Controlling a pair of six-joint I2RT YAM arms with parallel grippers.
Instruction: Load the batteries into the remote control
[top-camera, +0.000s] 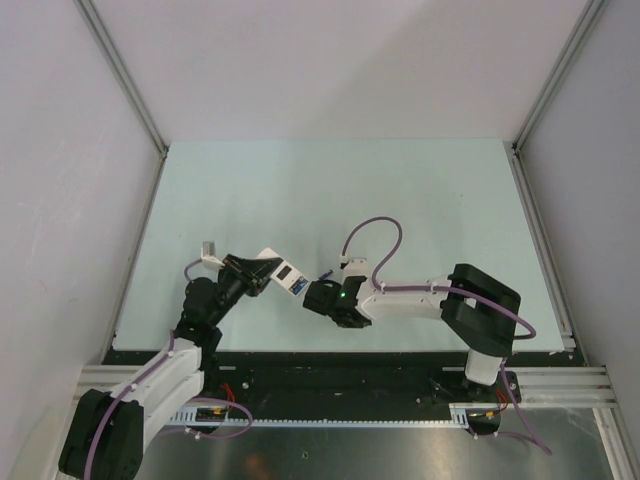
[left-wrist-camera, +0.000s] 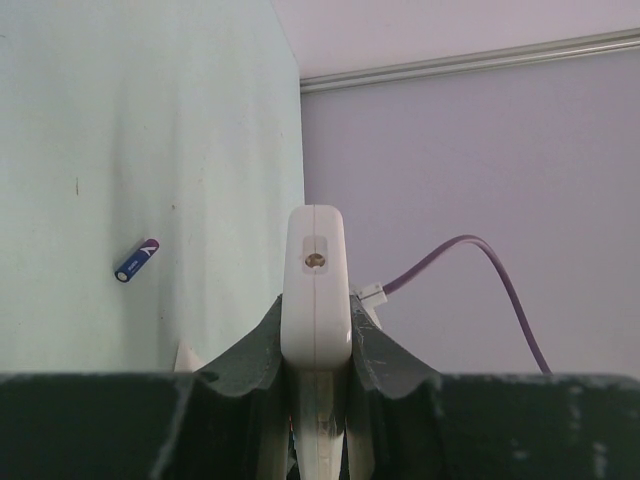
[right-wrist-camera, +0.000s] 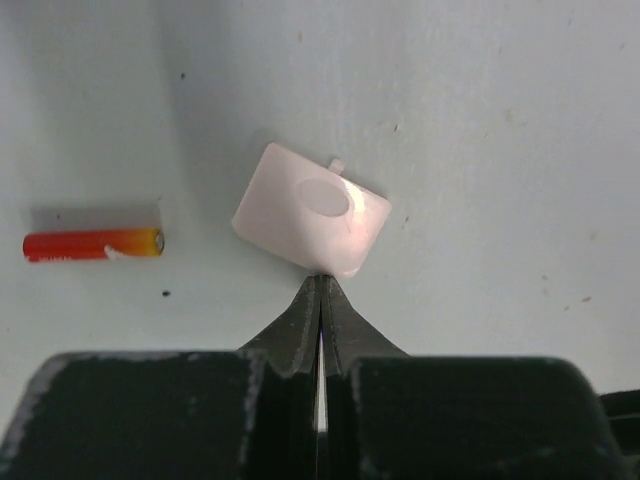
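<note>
The remote control (top-camera: 280, 270) is a slim white bar, seen end-on in the left wrist view (left-wrist-camera: 316, 270). My left gripper (top-camera: 258, 270) (left-wrist-camera: 316, 312) is shut on it and holds it above the table. A blue rectangle shows in its upper face in the top view. A dark blue-purple battery (left-wrist-camera: 136, 260) (top-camera: 325, 275) lies on the table beyond it. A red-orange battery (right-wrist-camera: 92, 244) lies to the left of my right gripper (right-wrist-camera: 320, 282) (top-camera: 310, 297). That gripper is shut, jaws pressed together, tips touching the near edge of a small white cover plate (right-wrist-camera: 312, 210).
The pale green table (top-camera: 400, 200) has metal rails along its sides and a black strip at the near edge. A purple cable (top-camera: 372, 235) loops above the right arm. White walls enclose the table on three sides.
</note>
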